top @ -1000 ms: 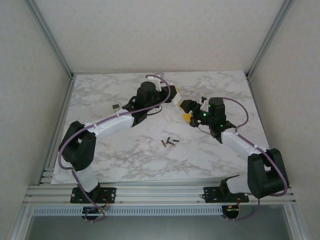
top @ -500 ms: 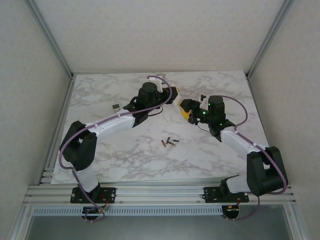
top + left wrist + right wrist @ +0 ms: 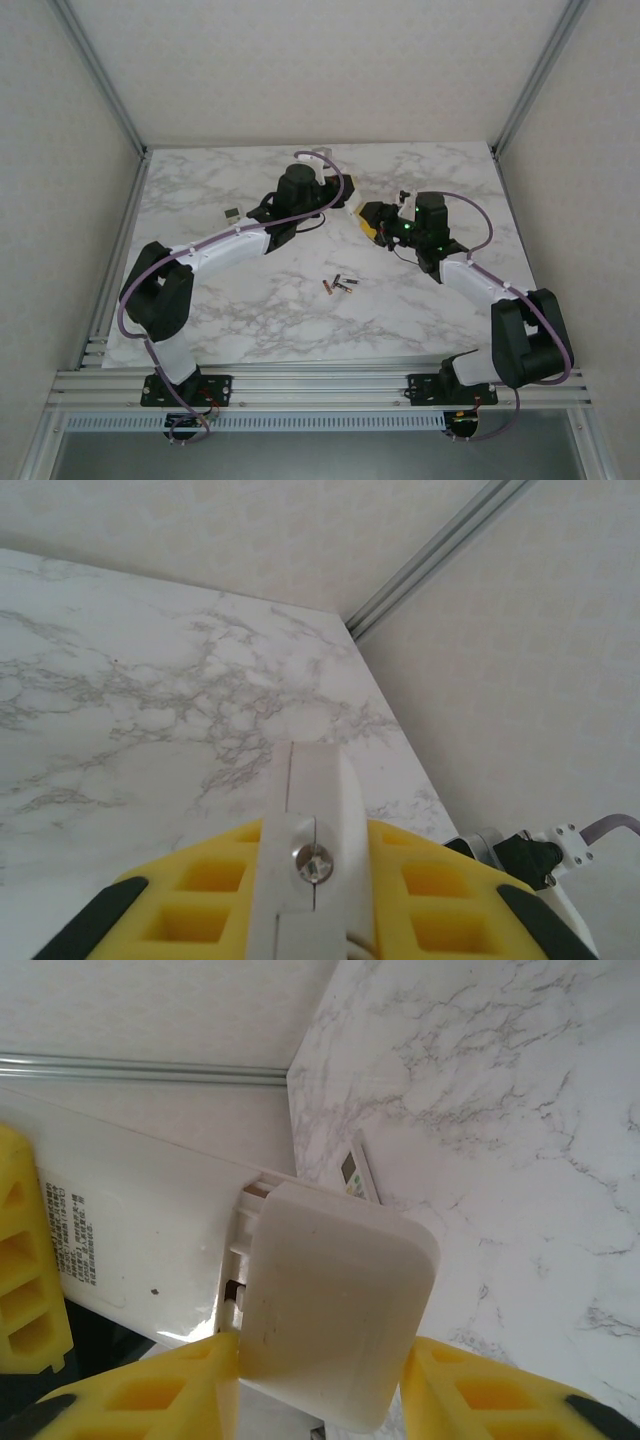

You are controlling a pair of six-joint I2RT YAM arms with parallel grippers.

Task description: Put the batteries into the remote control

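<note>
My left gripper [image 3: 343,196] is shut on the white remote control [image 3: 315,790], which shows edge-on between its yellow fingers [image 3: 200,895]. It holds the remote above the table's far middle. In the right wrist view the remote's back [image 3: 140,1225] faces the camera, with its battery cover [image 3: 335,1305] slid partly off the compartment. My right gripper [image 3: 318,1360] is still part open around that cover, one yellow finger on each side. The batteries [image 3: 338,286] lie in a small cluster on the marble table [image 3: 220,300], nearer me and apart from both grippers.
A small second remote with a screen [image 3: 231,213] lies on the left of the table and appears again behind the cover [image 3: 355,1172]. Walls with aluminium rails [image 3: 110,90] close in the table on three sides.
My right gripper has moved a little left towards the remote, and its jaws have narrowed around the battery cover. The left arm and the batteries have stayed put.
</note>
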